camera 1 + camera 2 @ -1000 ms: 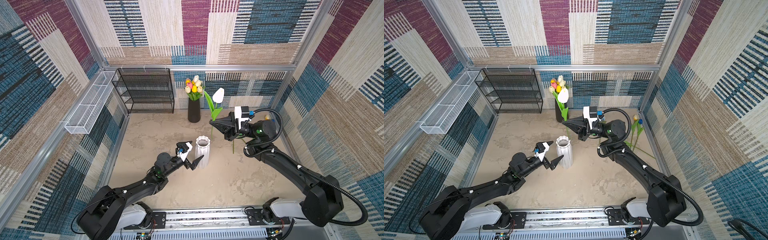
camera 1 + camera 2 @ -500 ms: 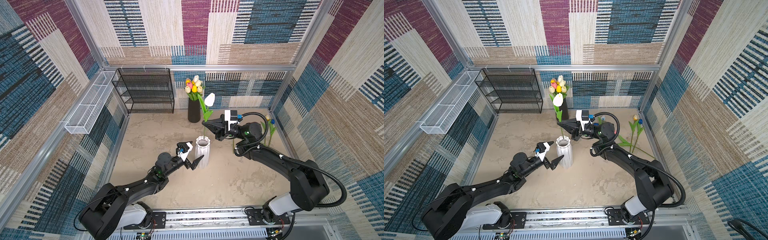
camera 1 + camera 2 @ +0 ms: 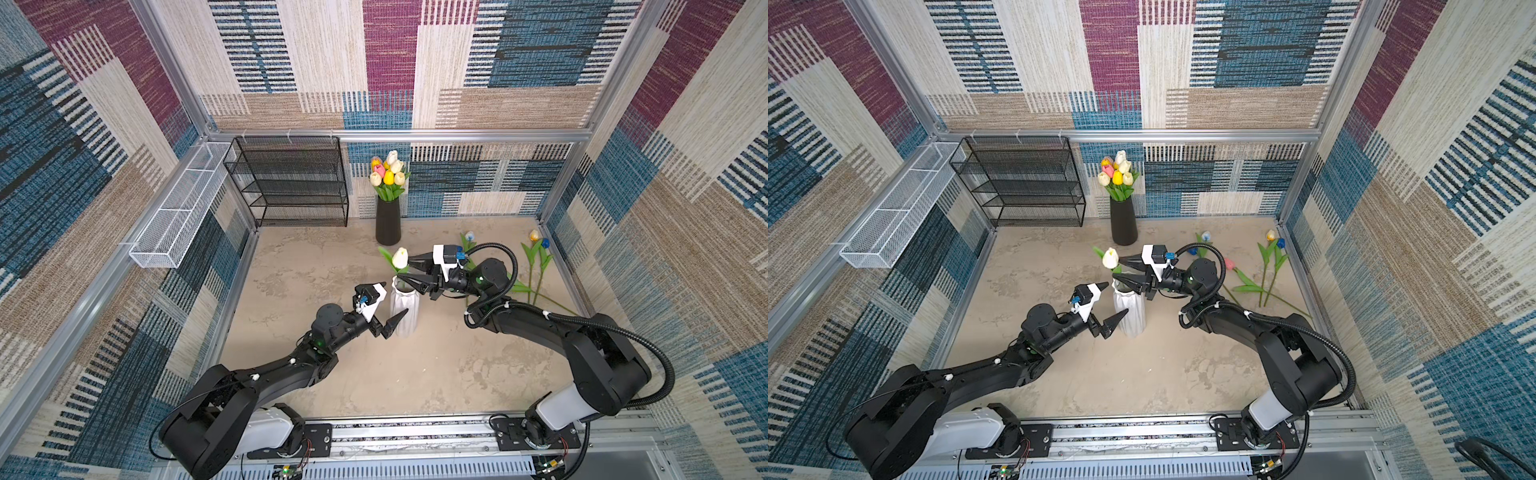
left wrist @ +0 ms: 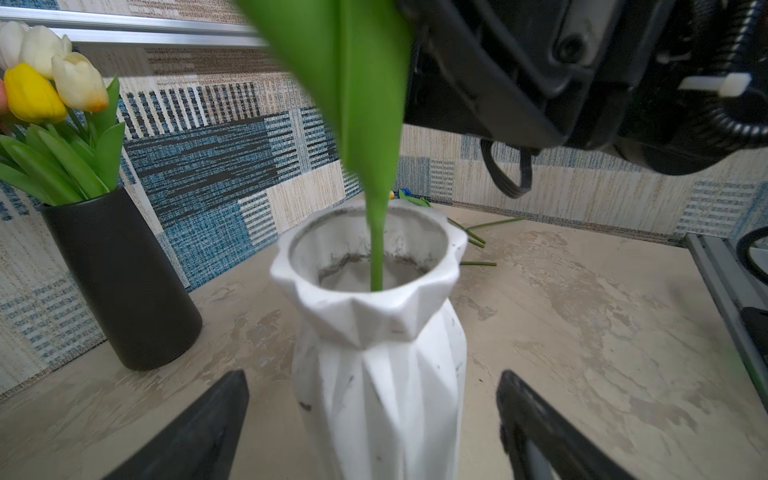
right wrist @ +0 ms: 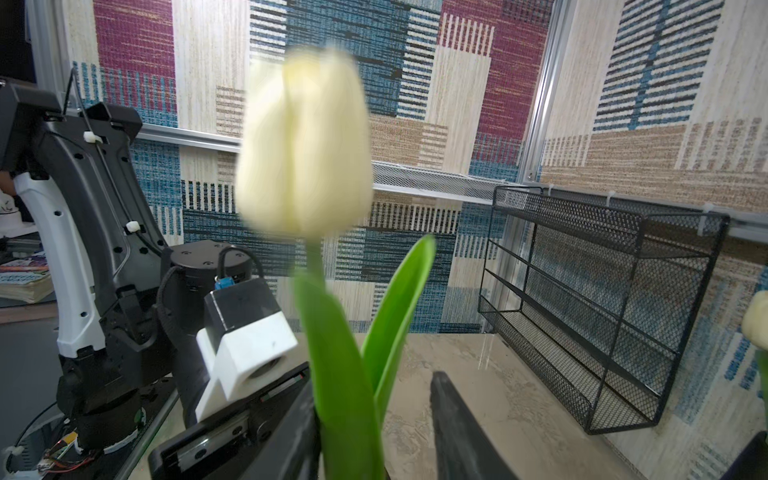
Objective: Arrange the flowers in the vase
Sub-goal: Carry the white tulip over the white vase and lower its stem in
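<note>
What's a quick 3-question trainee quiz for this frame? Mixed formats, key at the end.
1. True or false: the cream tulip has its stem down inside the white vase.
2. How does the left gripper stand? A) shut on a stem; B) open, one finger on each side of the white vase; C) lifted well above both vases.
3. Short answer: what colour is the back vase, which holds the bunch of tulips?
Key: 1 true; 2 B; 3 black.
</note>
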You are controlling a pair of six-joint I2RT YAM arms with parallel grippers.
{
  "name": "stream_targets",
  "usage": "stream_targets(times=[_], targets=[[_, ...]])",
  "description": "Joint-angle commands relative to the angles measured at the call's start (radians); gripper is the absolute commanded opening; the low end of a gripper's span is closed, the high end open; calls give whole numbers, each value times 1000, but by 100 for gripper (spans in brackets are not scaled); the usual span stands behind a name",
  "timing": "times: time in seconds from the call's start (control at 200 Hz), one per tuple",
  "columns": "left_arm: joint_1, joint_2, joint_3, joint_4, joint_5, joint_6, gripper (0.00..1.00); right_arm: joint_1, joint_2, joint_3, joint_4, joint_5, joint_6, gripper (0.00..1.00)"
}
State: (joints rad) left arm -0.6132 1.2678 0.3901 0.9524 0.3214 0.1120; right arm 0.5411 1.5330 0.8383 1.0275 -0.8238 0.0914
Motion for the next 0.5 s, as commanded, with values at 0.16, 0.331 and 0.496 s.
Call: stream_targets(times=[0.16,0.331,0.496], targets=[[0,-8,0,31,8,8,96,2,-108,4,-366,214,-77,72],[1,-14,-9,37,3,9,96,2,-259,-12,-457,278,-78,78],[1,-28,-17,44,4,5,96,-74,-300,96,-693,557,12,81]])
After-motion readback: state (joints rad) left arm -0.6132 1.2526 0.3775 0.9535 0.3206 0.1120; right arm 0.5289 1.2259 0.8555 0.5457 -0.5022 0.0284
